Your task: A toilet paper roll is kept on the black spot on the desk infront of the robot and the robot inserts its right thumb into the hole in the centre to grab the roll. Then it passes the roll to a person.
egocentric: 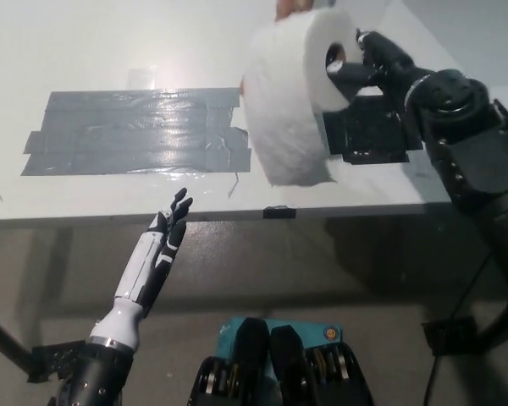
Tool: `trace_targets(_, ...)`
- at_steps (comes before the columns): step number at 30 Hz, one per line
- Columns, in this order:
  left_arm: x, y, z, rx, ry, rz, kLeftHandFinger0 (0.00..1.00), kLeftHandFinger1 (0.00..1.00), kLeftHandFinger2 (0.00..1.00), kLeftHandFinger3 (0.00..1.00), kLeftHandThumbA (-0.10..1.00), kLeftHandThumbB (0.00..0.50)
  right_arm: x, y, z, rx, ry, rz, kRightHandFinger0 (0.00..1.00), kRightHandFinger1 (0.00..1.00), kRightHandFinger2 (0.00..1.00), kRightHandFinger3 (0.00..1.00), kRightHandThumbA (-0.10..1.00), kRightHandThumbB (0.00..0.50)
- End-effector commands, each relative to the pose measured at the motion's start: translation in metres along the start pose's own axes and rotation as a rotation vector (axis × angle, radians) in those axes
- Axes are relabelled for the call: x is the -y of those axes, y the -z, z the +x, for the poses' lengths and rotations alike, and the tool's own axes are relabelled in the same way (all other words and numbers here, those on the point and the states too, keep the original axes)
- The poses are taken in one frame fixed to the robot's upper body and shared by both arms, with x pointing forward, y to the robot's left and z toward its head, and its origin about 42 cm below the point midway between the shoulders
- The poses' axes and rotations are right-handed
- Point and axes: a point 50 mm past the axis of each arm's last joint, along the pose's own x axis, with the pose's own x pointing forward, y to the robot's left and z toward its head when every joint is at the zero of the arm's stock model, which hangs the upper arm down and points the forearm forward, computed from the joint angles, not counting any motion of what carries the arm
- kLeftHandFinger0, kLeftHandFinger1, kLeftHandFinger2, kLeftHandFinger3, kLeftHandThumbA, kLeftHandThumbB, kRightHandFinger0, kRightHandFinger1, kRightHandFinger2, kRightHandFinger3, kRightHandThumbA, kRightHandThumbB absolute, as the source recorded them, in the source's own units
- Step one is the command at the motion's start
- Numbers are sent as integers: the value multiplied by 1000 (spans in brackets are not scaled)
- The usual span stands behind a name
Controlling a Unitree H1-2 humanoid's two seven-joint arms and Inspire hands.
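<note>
- The toilet paper roll (292,97) is off the white desk (85,42), held in the air above and just left of the black spot (374,134), which lies bare.
- The black right hand (374,68) carries it. One digit, by the task the thumb, goes into the cardboard core (336,57), and the rest of the hand sits against the roll's flat end. It is partly open, not closed on the roll, though the other fingers are too dark to read singly.
- Hooking the core explains the pose. The roll hangs tilted, its open end turned toward the right arm (466,144) and its soft wound side facing away from the spot, there for the person to take.
- Above the roll, at the frame's top edge, a small part of a person's hand (289,8) shows, well up from the spot. I judge it is already taking hold of the roll, so the handover looks under way but not yet made.
- The white left hand (171,222) rests idle far down-left of the spot, below the desk's front edge, its fingers straight and apart, holding nothing.
- A large patch of grey tape (127,131) lies flat on the desk, well left of the spot, and takes no part here.
</note>
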Motion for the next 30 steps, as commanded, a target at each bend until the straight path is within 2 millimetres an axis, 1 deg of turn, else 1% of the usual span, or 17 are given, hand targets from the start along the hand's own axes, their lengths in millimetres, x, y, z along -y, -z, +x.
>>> trace_targets(1, -2, -13, -1, 32, -3, 21, 1000, 1000, 1000, 1000, 991, 103, 28, -79, 4, 203, 150, -293, 144, 645, 1000, 960, -100, 172)
trace_targets(9, -3, -11, -7, 18, 13, 9, 1000, 1000, 1000, 1000, 957, 92, 17, -70, 9, 203, 134, -331, 137, 628, 975, 947, -100, 178)
trace_targets(10, -3, -11, -8, 12, 14, 9, 1000, 1000, 1000, 1000, 953, 85, 15, -70, 9, 208, 134, -346, 273, 725, 987, 925, -100, 193)
trace_targets(11, -3, -12, -9, 8, 16, 9, 1000, 1000, 1000, 1000, 952, 85, 14, -71, 9, 214, 137, -362, 374, 756, 953, 882, -100, 195)
trace_targets(12, -3, -11, -9, 6, 17, 11, 1000, 1000, 1000, 1000, 952, 84, 13, -70, 9, 215, 137, -370, 907, 1000, 1000, 878, -100, 244)
trace_targets(13, -2, -11, -10, 4, 17, 15, 1000, 1000, 1000, 1000, 951, 84, 10, -72, 9, 204, 121, -386, 1000, 1000, 1000, 1000, -2, 257)
trace_targets(14, -2, -11, -10, 3, 16, 15, 1000, 1000, 1000, 1000, 952, 87, 9, -76, 8, 173, 83, -387, 887, 972, 1000, 1000, 210, 306)
trace_targets(15, -3, -10, -10, 4, 15, 15, 1000, 1000, 1000, 1000, 953, 90, 9, -78, 7, 157, 34, -361, 668, 791, 1000, 1000, 295, 346)
trace_targets(16, -2, -10, -10, 9, 12, 15, 1000, 1000, 1000, 1000, 950, 90, 10, -80, 6, 150, -8, -373, 1000, 1000, 1000, 1000, 419, 382)
trace_targets(17, -2, -10, -10, 10, 11, 14, 1000, 1000, 1000, 1000, 950, 92, 12, -82, 5, 147, -35, -387, 1000, 1000, 1000, 1000, 493, 407)
trace_targets(18, -2, -10, -10, 10, 11, 12, 1000, 1000, 1000, 1000, 949, 91, 15, -87, 2, 148, -49, -399, 1000, 1000, 1000, 1000, 599, 467)
trace_targets(19, -2, -10, -10, 10, 12, 11, 1000, 1000, 1000, 1000, 948, 91, 17, -89, 1, 148, -53, -402, 1000, 1000, 1000, 1000, 603, 467)
trace_targets(20, -3, -10, -10, 10, 13, 11, 1000, 1000, 1000, 1000, 945, 86, 22, -95, -5, 173, -51, -376, 1000, 1000, 1000, 1000, 692, 487)
trace_targets(21, -2, -10, -9, 9, 14, 10, 1000, 1000, 1000, 1000, 944, 85, 26, -98, -8, 187, -47, -376, 1000, 1000, 1000, 1000, 717, 497)
trace_targets(24, -4, -9, -12, 5, 15, 11, 1000, 1000, 1000, 1000, 936, 85, 40, -117, -26, 266, -18, -358, 1000, 1000, 1000, 1000, 753, 499)
trace_targets(26, -4, -8, -12, 1, 14, 10, 1000, 1000, 1000, 1000, 935, 85, 52, -133, -39, 294, 14, -375, 1000, 1000, 1000, 1000, 859, 500)
trace_targets(30, -4, -6, -15, -3, 11, 18, 1000, 1000, 1000, 1000, 935, 79, 66, -153, -56, 338, 81, -427, 1000, 1000, 1000, 1000, 839, 490)
